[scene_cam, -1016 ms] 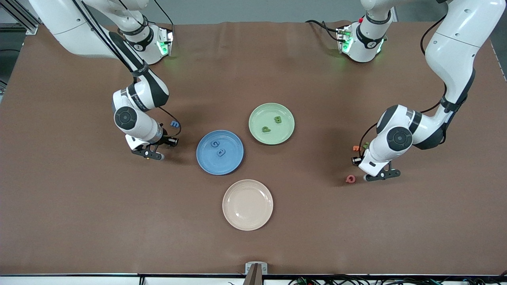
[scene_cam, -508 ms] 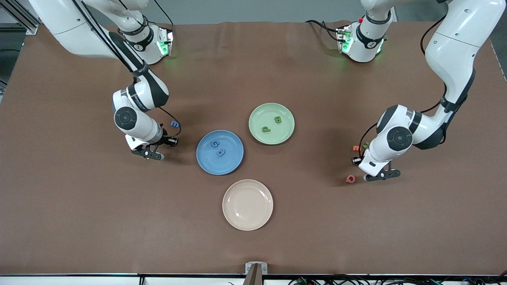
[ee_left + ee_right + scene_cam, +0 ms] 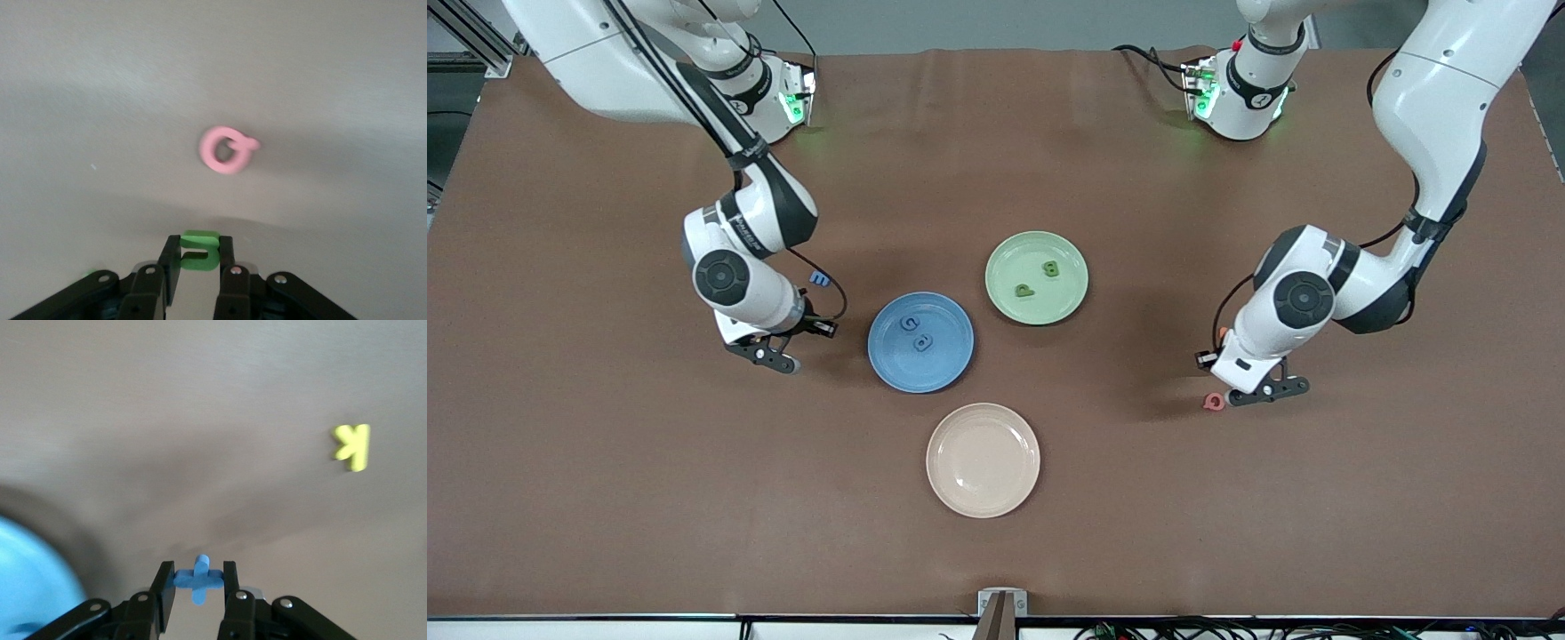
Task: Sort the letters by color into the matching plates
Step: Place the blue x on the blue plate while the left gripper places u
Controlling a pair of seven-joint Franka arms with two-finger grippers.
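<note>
The letters are partly sorted already: two blue ones (image 3: 917, 332) are lying in the blue plate (image 3: 948, 366) and two green ones (image 3: 1039, 279) in the pale green plate (image 3: 1012, 251), which is sitting at about two o'clock from the blue one, with a cream plate (image 3: 983, 484) nearer the front camera. The right gripper (image 3: 197, 588) is pinching a small blue cross-shaped letter (image 3: 198, 578) between nearly closed fingers, hanging over bare table just toward the right arm's end from the blue plate, a yellow k (image 3: 353, 446) lying on the table well apart from it and another blue letter (image 3: 819, 279) at twelve o'clock from the gripper. The left gripper (image 3: 199, 261) is clamping a green letter (image 3: 198, 249) the same way, hovering low over the table toward the left arm's end, with a pink letter (image 3: 227, 149) lying just beside it.
</note>
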